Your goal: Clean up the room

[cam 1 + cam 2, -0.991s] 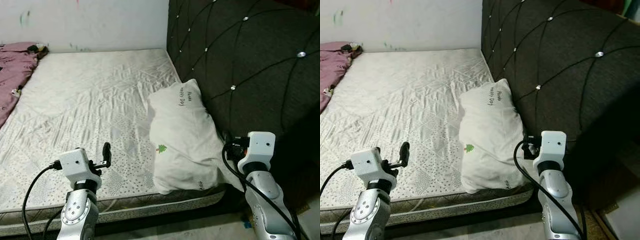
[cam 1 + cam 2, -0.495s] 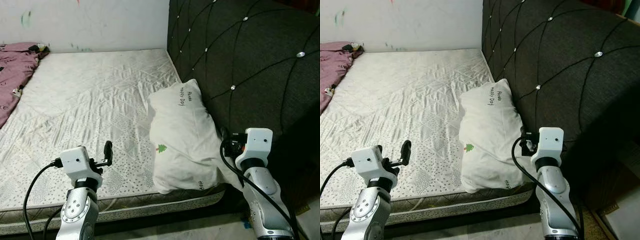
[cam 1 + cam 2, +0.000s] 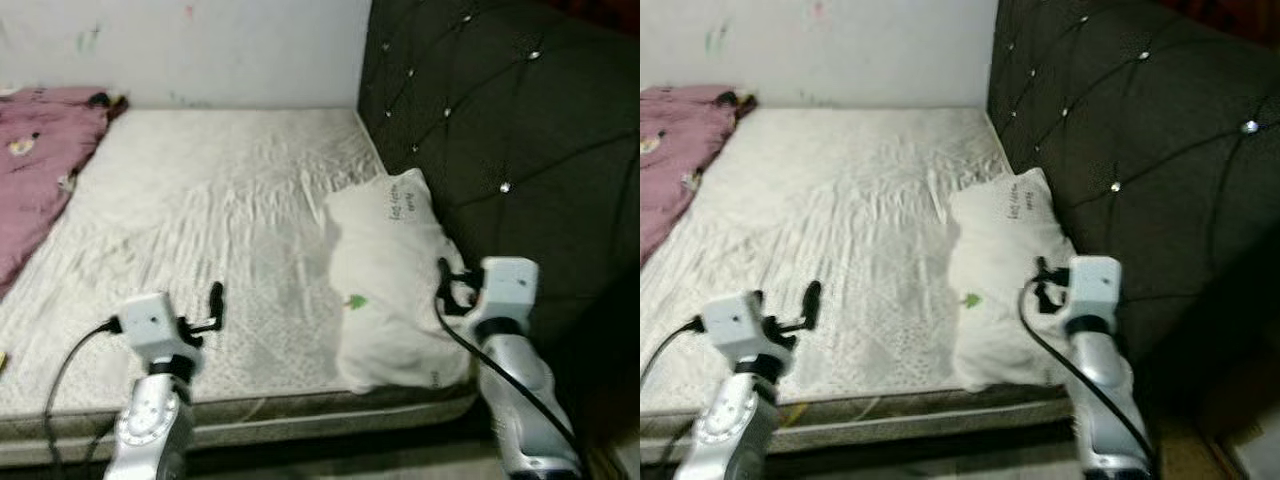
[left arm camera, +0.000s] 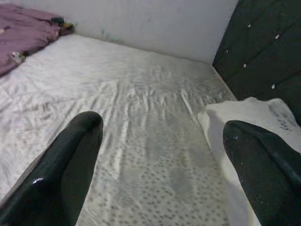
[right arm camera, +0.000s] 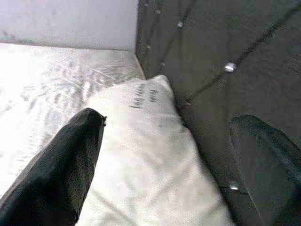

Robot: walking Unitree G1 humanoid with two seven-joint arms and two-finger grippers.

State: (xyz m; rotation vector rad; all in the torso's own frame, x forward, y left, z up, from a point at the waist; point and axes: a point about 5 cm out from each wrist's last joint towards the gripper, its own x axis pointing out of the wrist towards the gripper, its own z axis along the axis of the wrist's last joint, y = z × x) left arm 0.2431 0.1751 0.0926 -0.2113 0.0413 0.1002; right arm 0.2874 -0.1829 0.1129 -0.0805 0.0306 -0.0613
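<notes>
- Mattress [image 3: 210,230]: large, pale, quilted with a dotted and diamond pattern, sheet wrinkled across the middle; it runs from the near edge back to the wall.
- Headboard [image 3: 500,110]: dark, tufted fabric with shiny studs, standing upright along the robot's right side of the mattress.
- Wall [image 3: 200,45]: pale, with a few faint coloured marks, behind the mattress.
- Blanket [image 3: 40,170]: mauve, rumpled, heaped at the far left of the mattress.
- Pillow [image 3: 390,275]: white, with small printed lettering and a small green motif, lying against the headboard at the near right of the mattress.
- Right gripper [image 5: 164,155]: fingers spread wide, poised over the pillow beside the headboard.
- Left gripper [image 4: 160,155]: fingers spread wide, poised above the near mattress, left of the pillow.
</notes>
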